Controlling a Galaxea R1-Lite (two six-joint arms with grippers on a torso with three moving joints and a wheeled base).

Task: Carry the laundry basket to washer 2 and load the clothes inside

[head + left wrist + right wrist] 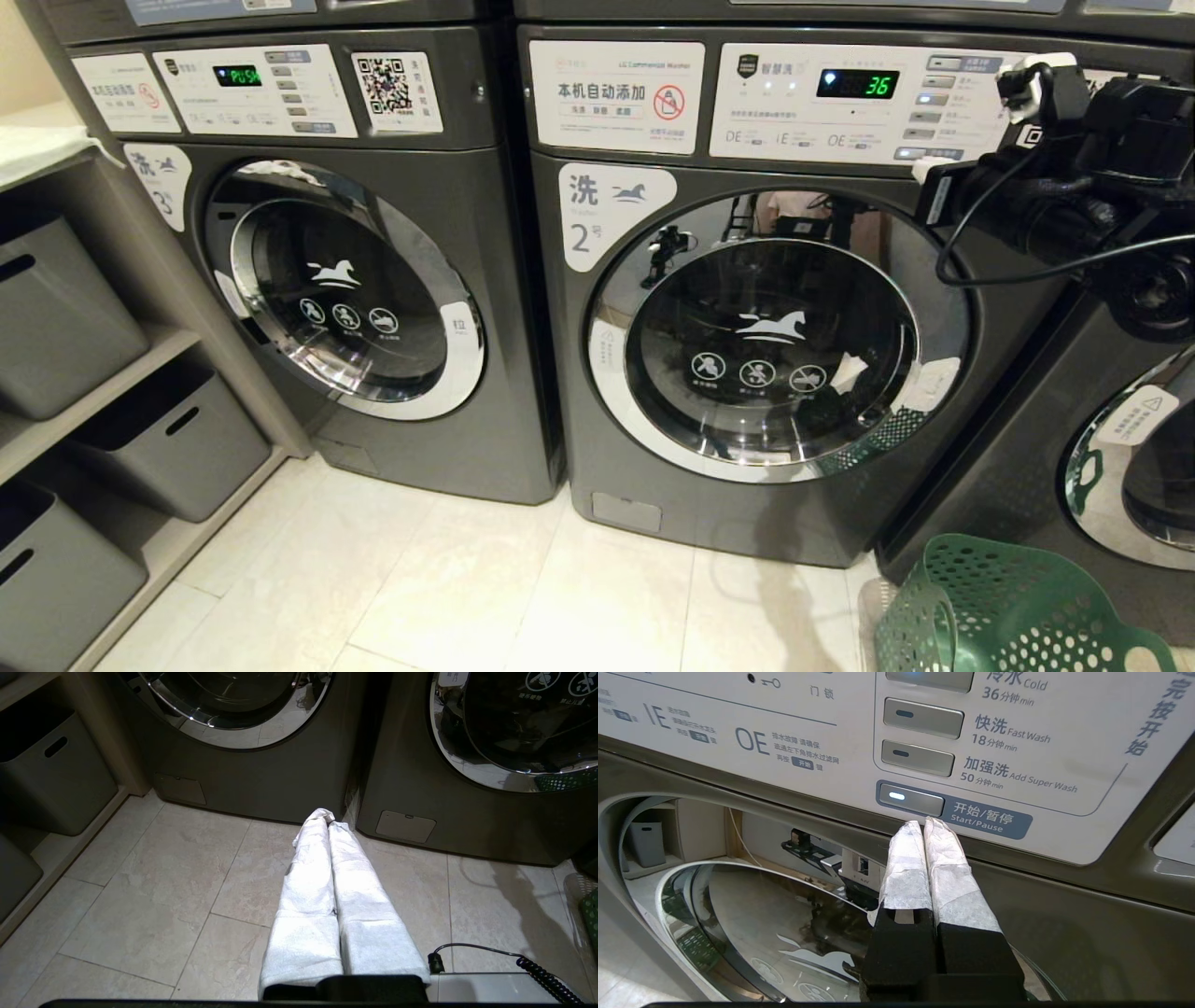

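Washer 2 (597, 420) stands in the middle with its round glass door (775, 336) closed and its display reading 36. My right gripper (924, 823) is shut and empty. Its wrapped white fingertips sit at the lower edge of the lit Start/Pause button (913, 799) on washer 2's panel; in the head view it (926, 171) is at the panel's right end. The green laundry basket (1008, 607) lies tilted on the floor at the lower right. The clothes are out of view. My left gripper (329, 820) is shut, parked low and pointing at the floor between two washers.
Washer 3 (373, 299) stands to the left and another washer (1120, 467) to the right, behind the basket. Shelves with grey bins (56, 317) line the far left. Pale floor tiles (467, 579) lie in front of the machines.
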